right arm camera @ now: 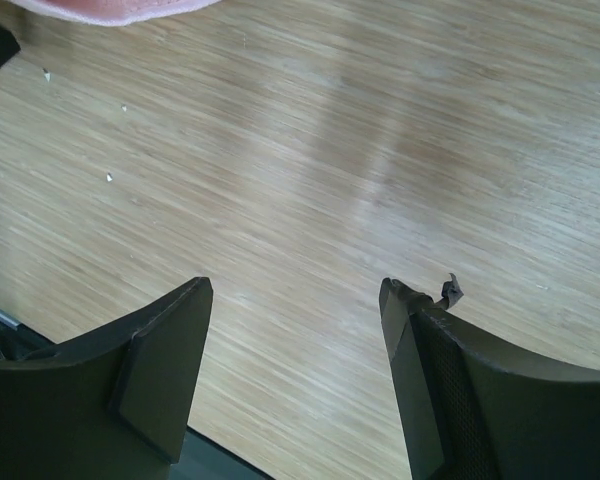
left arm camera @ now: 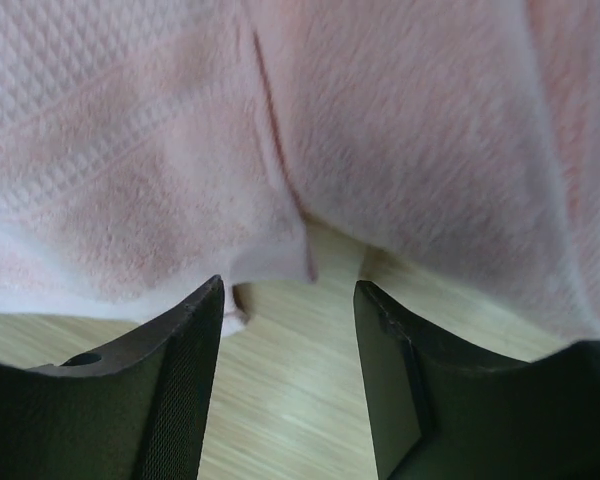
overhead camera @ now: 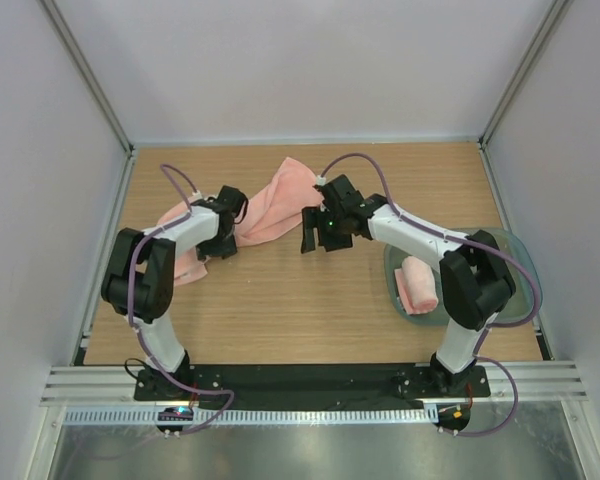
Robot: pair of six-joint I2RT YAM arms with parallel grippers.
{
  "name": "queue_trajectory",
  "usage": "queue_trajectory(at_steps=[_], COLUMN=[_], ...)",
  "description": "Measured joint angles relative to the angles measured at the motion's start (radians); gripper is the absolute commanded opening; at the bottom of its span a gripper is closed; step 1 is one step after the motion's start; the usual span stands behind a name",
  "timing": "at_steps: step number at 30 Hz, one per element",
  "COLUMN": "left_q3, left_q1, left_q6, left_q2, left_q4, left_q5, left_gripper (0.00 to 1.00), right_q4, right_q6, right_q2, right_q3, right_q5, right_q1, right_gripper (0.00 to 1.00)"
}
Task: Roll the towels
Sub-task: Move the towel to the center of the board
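Nearby, a rolled towel point(overhead camera: 417, 285) lies in the tray point(overhead camera: 523, 262); left jaws spread at the loose towel point(overhead camera: 280, 200), right jaws spread.

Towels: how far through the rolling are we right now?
Done: one rolled towel lies in the tray. In hand: the second towel lies unrolled and rumpled on the table. The left pincer is open at its edge and the right pincer is open over bare wood; neither is gripping. Left: roll that towel.
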Motion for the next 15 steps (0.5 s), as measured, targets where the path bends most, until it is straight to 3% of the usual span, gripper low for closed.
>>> queue_trajectory(at_steps=[5,8,9,12,15], left_q3=[0.076,0.115,0.124,0.13,0.13], left_q1=[0.0,0.0,0.0,0.0,0.0], left_q6=[0.021,0.028,0.031,0.04,0.045], left_q2=[0.074,0.115,0.128,0.141,0.14], left_q4=[0.031,0.037,0.039,0.036,0.034], left_q5=[-0.033,-0.059,-0.069,-0.09,-0.099], left_gripper=[0.48,0.28,0.15,0.0,0.0], right_q4=[-0.001,-0.008,-0.012,-0.021,-0.035], right_q6=[-0.005,-0.007,-0.008,-0.014,-0.019], right_q2=[-0.022,-0.022,-0.022,-0.023,-0.023], right_q3=[-0.028,-0.042,-0.043,-0.043,-0.043], right_q5=[-0.001,0.0,0.0,0.005,0.005], right_q1=[0.001,-0.001,-0.002,-0.005,-0.016], right_gripper=[0.75,0.75,0.75,0.75,0.75])
